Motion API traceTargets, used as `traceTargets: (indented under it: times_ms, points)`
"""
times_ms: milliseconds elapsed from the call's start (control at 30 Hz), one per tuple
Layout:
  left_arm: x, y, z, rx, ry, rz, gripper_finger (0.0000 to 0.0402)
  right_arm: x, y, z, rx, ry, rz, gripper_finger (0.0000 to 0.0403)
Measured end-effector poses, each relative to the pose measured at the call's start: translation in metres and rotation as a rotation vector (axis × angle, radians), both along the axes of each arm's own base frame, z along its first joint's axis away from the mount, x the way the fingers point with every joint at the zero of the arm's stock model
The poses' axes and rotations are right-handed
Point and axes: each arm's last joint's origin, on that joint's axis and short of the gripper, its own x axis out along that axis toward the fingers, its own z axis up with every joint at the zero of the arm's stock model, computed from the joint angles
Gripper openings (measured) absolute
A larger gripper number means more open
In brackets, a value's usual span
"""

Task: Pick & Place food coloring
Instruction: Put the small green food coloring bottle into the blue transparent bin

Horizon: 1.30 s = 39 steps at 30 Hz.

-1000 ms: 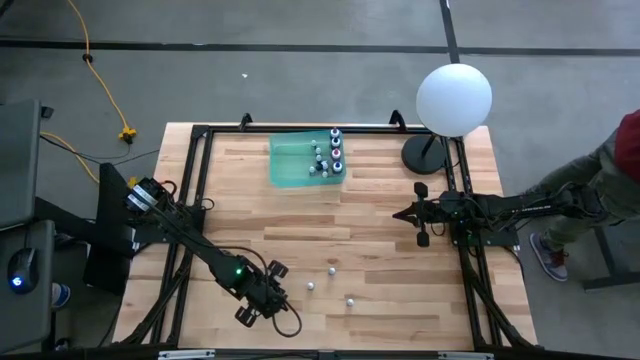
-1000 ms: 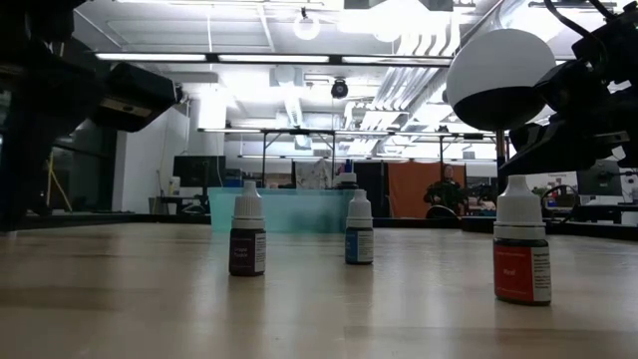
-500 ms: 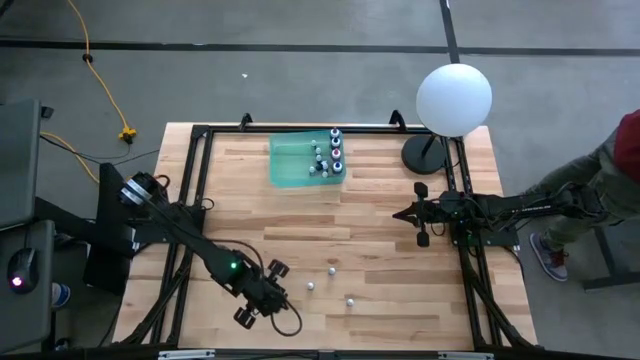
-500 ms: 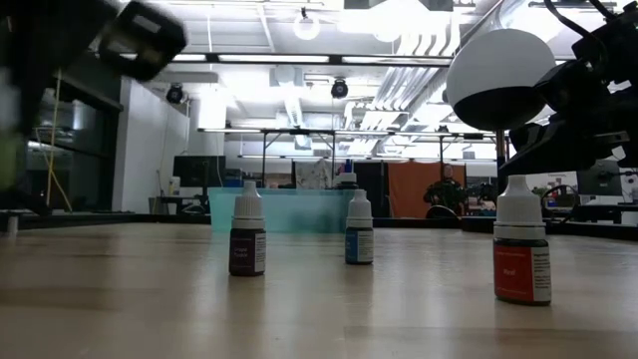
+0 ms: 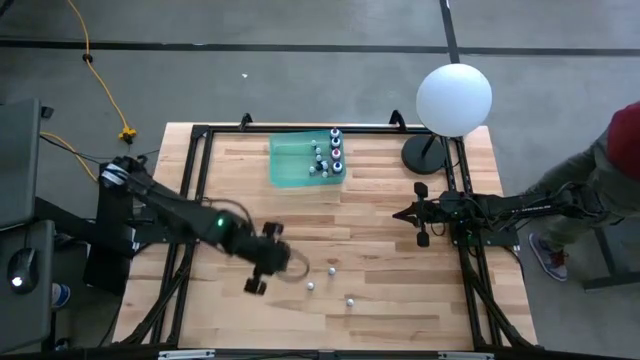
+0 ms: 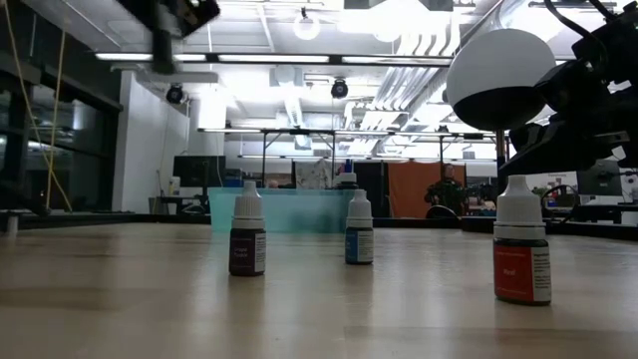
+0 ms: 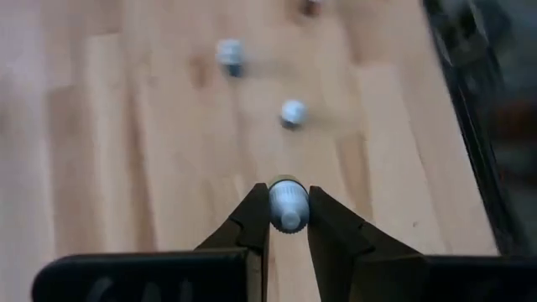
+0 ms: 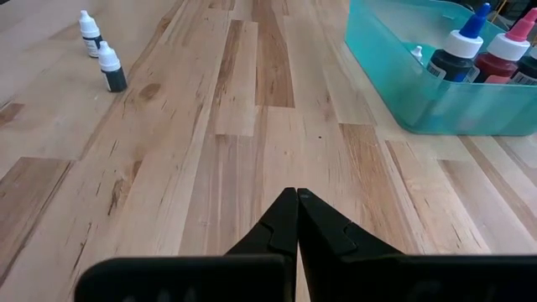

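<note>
The left gripper [image 7: 288,220] is clamped on one little food coloring bottle [image 7: 288,204], lifted above the wood table [image 5: 380,250] near its middle. The bottle looks tiny, light and hard, with a smooth, maybe slippery side, so it could twist or slip. A gentle squeeze around its middle seems best. Three more bottles [image 6: 358,228] stand nearby. More sit in the teal bin [image 5: 290,160] at the far side. The right gripper [image 8: 295,220] waits at the right, fingers together.
</note>
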Motion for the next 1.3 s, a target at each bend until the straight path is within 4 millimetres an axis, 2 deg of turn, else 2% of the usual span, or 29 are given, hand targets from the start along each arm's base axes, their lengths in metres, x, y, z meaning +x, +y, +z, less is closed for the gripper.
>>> traceTargets:
  times_ms: [367,633,800,967,1300]
  points:
    - [0.020,0.107,0.004,-0.178,0.046,0.653,0.0046,0.000,0.000,0.000,0.000,0.000,0.000,0.0000]
    - [0.022,0.184,0.001,-0.159,-0.024,0.962,0.0046,0.000,0.000,0.000,0.000,0.000,0.000,0.0000]
    - [0.021,0.224,-0.002,-0.152,-0.077,1.121,0.0046,0.000,0.000,0.000,0.000,0.000,0.000,0.0000]
    - [0.021,0.256,-0.014,-0.148,-0.059,1.179,0.0046,0.000,0.000,0.000,0.000,0.000,0.000,0.0000]
    - [0.051,0.304,-0.034,-0.053,0.089,1.015,0.0046,0.000,0.000,0.000,0.000,0.000,0.000,0.0000]
